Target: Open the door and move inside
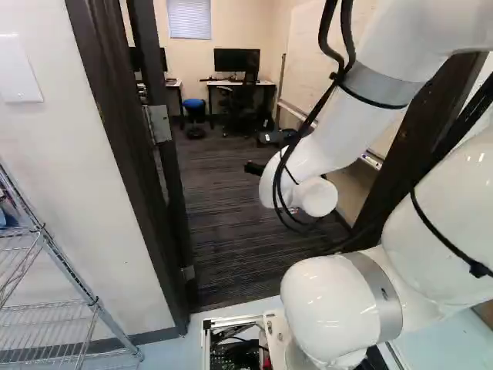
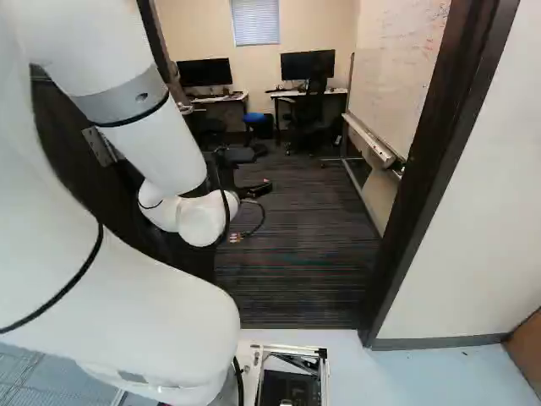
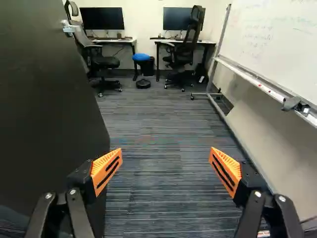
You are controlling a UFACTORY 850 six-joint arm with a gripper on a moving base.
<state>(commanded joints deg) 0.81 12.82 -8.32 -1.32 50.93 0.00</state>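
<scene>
Well, from my remote seat I see the door point(image 3: 49, 109) standing open — its dark panel runs along the left side of the doorway, with the silver handle point(image 3: 69, 28) on its farther part. My arm point(image 1: 331, 139) reaches through the dark frame point(image 2: 448, 144), over the striped carpet point(image 3: 158, 173). The gripper point(image 2: 257, 189) is released: in the wrist view its orange pads point(image 3: 106, 168) stand wide apart, nothing pinched between them. One finger overlaps the door's near edge in that view; I can't tell whether they touch.

Ahead, against the far wall, I've got two desks with monitors point(image 3: 102, 18) point(image 3: 177, 18), office chairs point(image 3: 103, 62) point(image 3: 184, 49) and a blue-topped stool point(image 3: 141, 57). The whiteboard point(image 3: 277, 39) stands along the right side of the room — and a wire rack point(image 1: 50, 304) sits at the left of the left base view, beside the white wall point(image 1: 46, 131).
</scene>
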